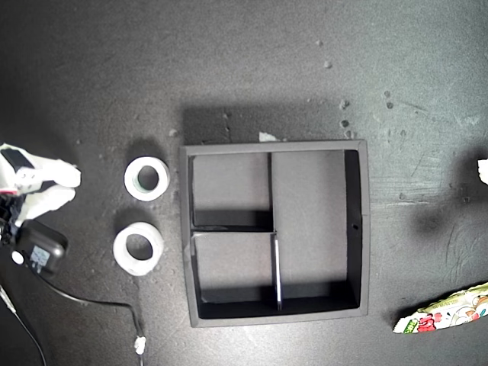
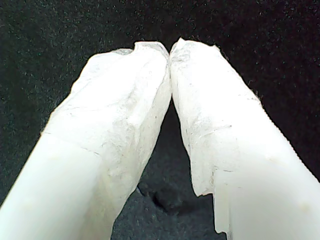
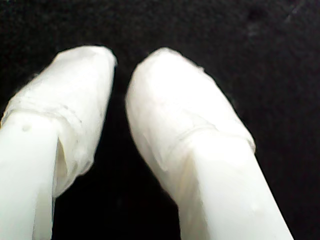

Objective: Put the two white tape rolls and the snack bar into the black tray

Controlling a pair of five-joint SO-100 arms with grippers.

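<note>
You have my first gripper (image 2: 170,50) with its two white, tape-wrapped fingers (image 2: 125,110) together, tips touching and nothing held between them. Beyond them there is only the dark, speckled worktop (image 2: 260,35). On my second gripper (image 3: 121,65) the fingers (image 3: 170,110) stand slightly apart, a narrow dark gap runs between the tips, and nothing is in it.

The wrist views do not tell you which arm is which. In the exterior view, one arm's white fingers (image 1: 52,183) reach in from that view's left edge. Near their tips, but apart from them, lies the white ring-shaped tape roll with a greenish inner rim (image 1: 130,178). The second white ring-shaped tape roll (image 1: 120,248) lies flat beside the first, off to one side of those fingers and a little farther from them. Past both rolls, in the direction the fingers point, sits the square matte black tray (image 1: 364,229), with all three compartments bare.

The long white and green snack bar (image 1: 446,311) lies well beyond the tray's far side from those fingers, cut off by the exterior view's right edge. A small black box (image 1: 40,252) with a thin cable sits close behind those fingers.
</note>
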